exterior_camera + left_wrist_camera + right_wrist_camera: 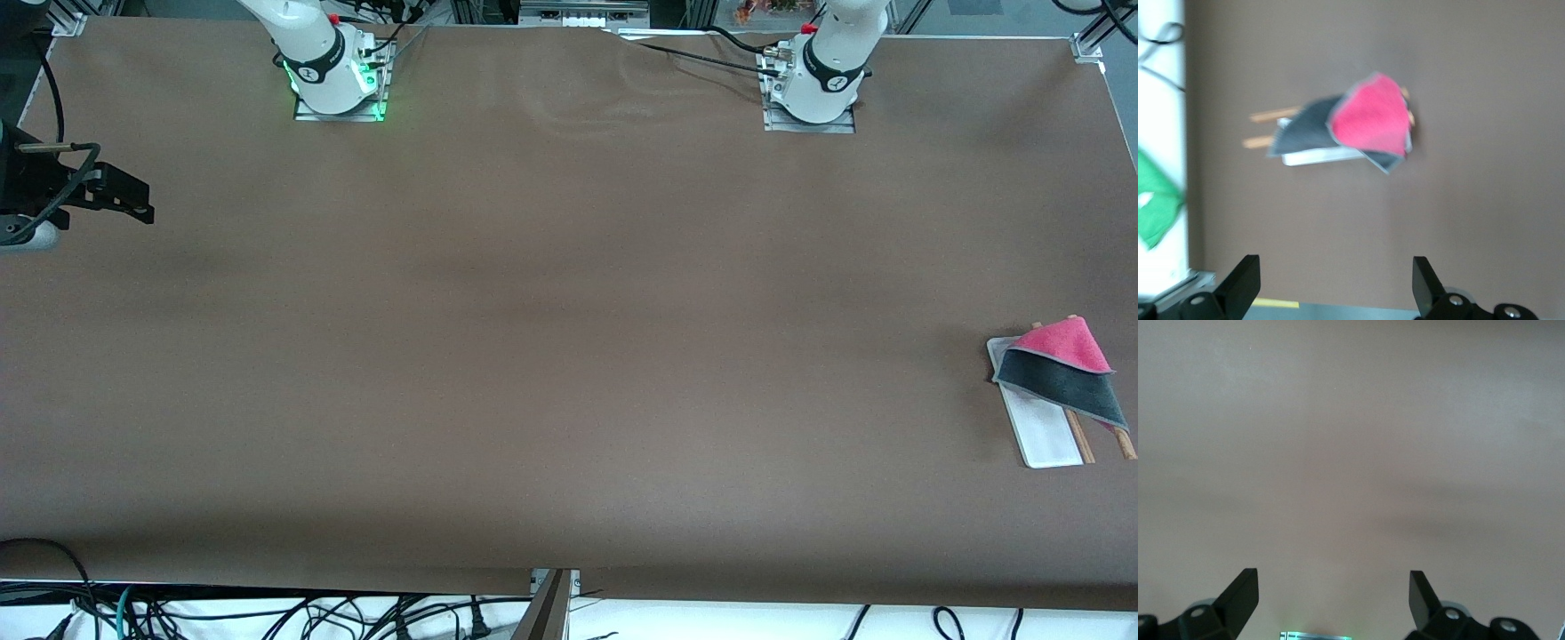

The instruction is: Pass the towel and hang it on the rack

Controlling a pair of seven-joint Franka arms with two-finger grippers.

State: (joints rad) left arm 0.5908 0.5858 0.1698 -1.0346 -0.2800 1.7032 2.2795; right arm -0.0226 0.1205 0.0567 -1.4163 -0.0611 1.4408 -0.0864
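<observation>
The pink-red towel (1062,363) lies draped over the rack (1045,437), its dark grey reverse folded down over the wooden rods (1122,441). The rack stands at the left arm's end of the table, close to the table's end edge. In the left wrist view the towel (1368,123) covers most of the rack (1317,157). My left gripper (1336,280) hangs open above the table, apart from the towel, with nothing between its fingers. It does not show in the front view. My right gripper (1333,597) is open and empty over bare table at the right arm's end (124,197).
The brown table (551,311) stretches wide between the two arm bases (333,76) (813,84). Cables (267,613) hang below the table's edge nearest the front camera. A green object (1155,207) lies off the table, past its edge beside the rack.
</observation>
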